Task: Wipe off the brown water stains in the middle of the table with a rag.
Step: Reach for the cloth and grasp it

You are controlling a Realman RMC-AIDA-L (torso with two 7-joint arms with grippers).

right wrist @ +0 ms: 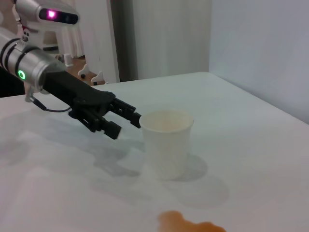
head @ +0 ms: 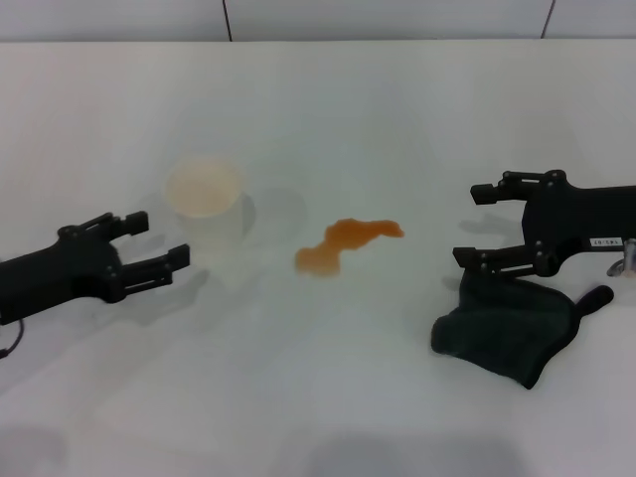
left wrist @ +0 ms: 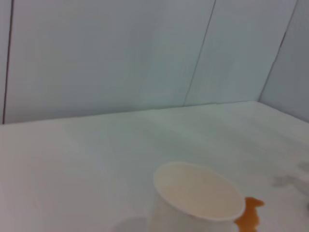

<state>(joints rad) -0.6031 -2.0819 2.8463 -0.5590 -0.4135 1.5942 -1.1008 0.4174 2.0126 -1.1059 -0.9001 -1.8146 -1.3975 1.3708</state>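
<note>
**A:** Head view status?

**B:** I see the stain point(head: 345, 244) mid-table point(head: 318, 397), wavy, orange-brown. Cup point(head: 205, 200) stands upright just to its left, apart from it. Rag point(head: 507, 333) lies crumpled on the right, well apart from the stain.

**A:** Grippers?

**B:** Right gripper point(head: 475, 223) is right above the rag's far edge, jaws spread, holding nothing. Left gripper point(head: 163, 241) hovers near the cup, fingers apart, empty. Right wrist view confirms this: left gripper point(right wrist: 127, 123) is beside the cup point(right wrist: 167, 143).

Stain point(head: 345, 243) mid-table point(head: 328, 397); cup point(head: 206, 199) left, rag point(head: 507, 328) right.
</note>
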